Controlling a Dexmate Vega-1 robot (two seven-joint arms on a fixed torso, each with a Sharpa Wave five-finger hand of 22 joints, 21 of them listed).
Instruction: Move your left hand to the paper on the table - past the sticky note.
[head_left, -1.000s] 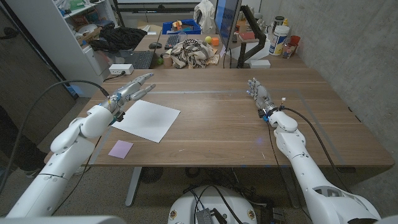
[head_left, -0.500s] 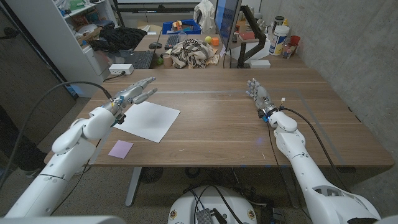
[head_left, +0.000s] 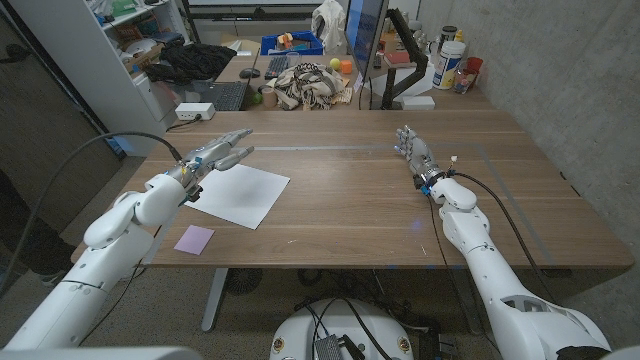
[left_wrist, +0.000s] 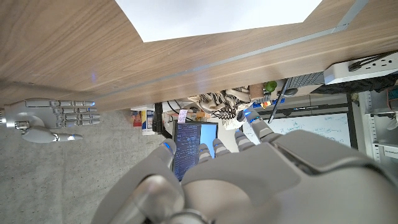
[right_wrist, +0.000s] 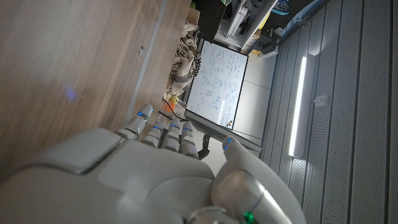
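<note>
Reaching out over the far left corner of the paper (head_left: 237, 193), the left hand (head_left: 218, 153) is seen in the head view with its fingers extended and slightly apart, nothing held in it. The fingertips are held clear above the counter (head_left: 360, 200). In the left wrist view the palm of the left hand (left_wrist: 249, 180) is shown with the fingers stretched toward the counter's far edge, and a corner of the white paper (left_wrist: 217, 17) is seen beyond them.

The paper is laid on the left half of the wooden counter, turned at an angle to the counter's edges. The sticky note (head_left: 194, 239), pale purple, is found nearer the robot than the paper, close to the counter's near edge and apart from the paper. The left forearm is passed above the counter just left of both, with the hand well beyond the sticky note.

The right hand (head_left: 413, 149) is seen on the right half of the counter, well apart from the paper, fingers straight and close together, nothing grasped; it is held above the counter, edge down. The same hand is also caught in the left wrist view (left_wrist: 53, 119), fingers extended, released. In the right wrist view the palm of the right hand (right_wrist: 143, 168) is shown over bare wood.

Behind the counter a monitor (head_left: 366, 40) and a heap of patterned cloth (head_left: 305, 83) are noted.
</note>
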